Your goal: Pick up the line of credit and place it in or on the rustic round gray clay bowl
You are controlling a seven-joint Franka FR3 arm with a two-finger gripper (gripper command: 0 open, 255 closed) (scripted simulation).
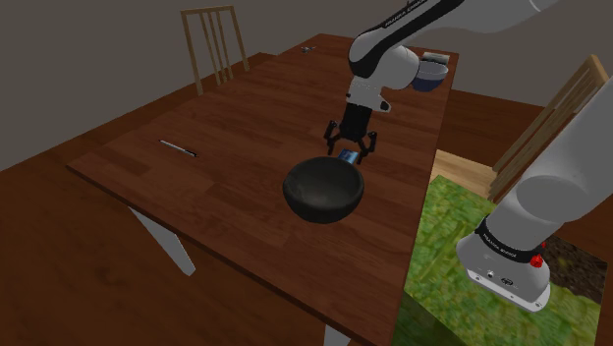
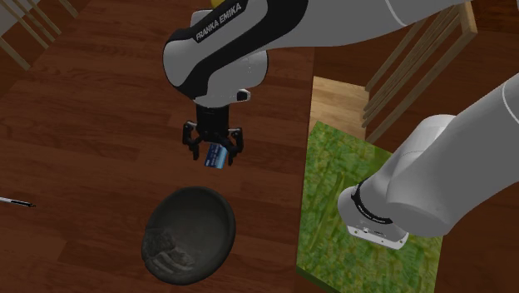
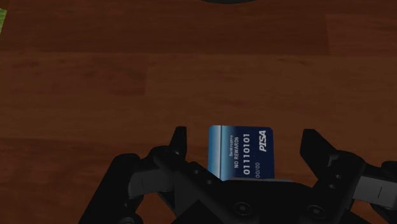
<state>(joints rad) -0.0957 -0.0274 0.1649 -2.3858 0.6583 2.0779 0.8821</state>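
Just beside the dark bowl (image 1: pixel 324 192), the open pincer (image 1: pixel 351 148) hangs over a blue card (image 3: pixel 242 153) on the wooden table (image 1: pixel 226 187).

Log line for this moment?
pincer open | blue card in its gap, ungripped | dark bowl beside, no card inside

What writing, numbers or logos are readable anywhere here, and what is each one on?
"NO REWARDS": blue card
"01110101": same card
"PISA": same card
"00/00": same card
"FRANKA EMIKA": white arm, on its black band
The smallest line on the card and the lettering on the arm's lower ring are too small to read.
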